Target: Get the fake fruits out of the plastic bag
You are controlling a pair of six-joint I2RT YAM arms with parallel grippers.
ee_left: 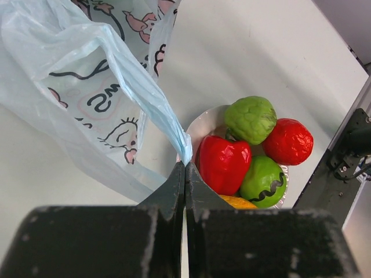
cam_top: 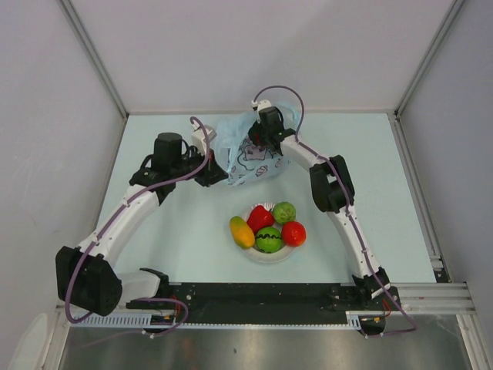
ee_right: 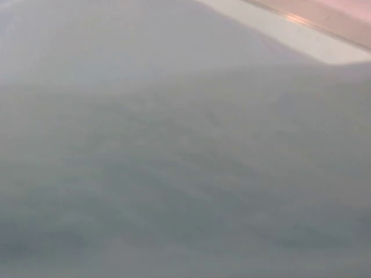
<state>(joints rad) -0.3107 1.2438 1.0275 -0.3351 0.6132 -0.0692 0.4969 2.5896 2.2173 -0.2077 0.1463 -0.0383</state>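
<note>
Nearest my arm bases, the white plate (cam_top: pixel 262 257) carries 5 fake fruits (ee_left: pixel 223 162) packed together and touching: a yellow-orange one (cam_top: pixel 241 231), a striped dark green one (cam_top: pixel 269 240), a red bumpy one (cam_top: pixel 293 233), a red pepper (cam_top: pixel 259 218) and a pale green one (cam_top: pixel 284 212). I judge that much of the job done, since all 5 lie outside the plastic bag (cam_top: pixel 246 166).

Just beyond the plate, on my left, the left gripper (ee_left: pixel 185 165) is clenched tight on a twisted strip of the bag's edge. The film runs up and away from its fingertips, so this arm holds the bag.

Farther back, the bag sits bunched on the table (cam_top: pixel 370 193), well apart from the plate. The right gripper (cam_top: pixel 260 142) reaches down into its mouth from the right side. That wrist camera shows only hazy blue-grey film, so I cannot tell how its jaws stand or whether they have anything. A small red patch shows beside that gripper in the overhead view. I cannot tell if it is fruit or print, so what remains inside is unknown to me.
</note>
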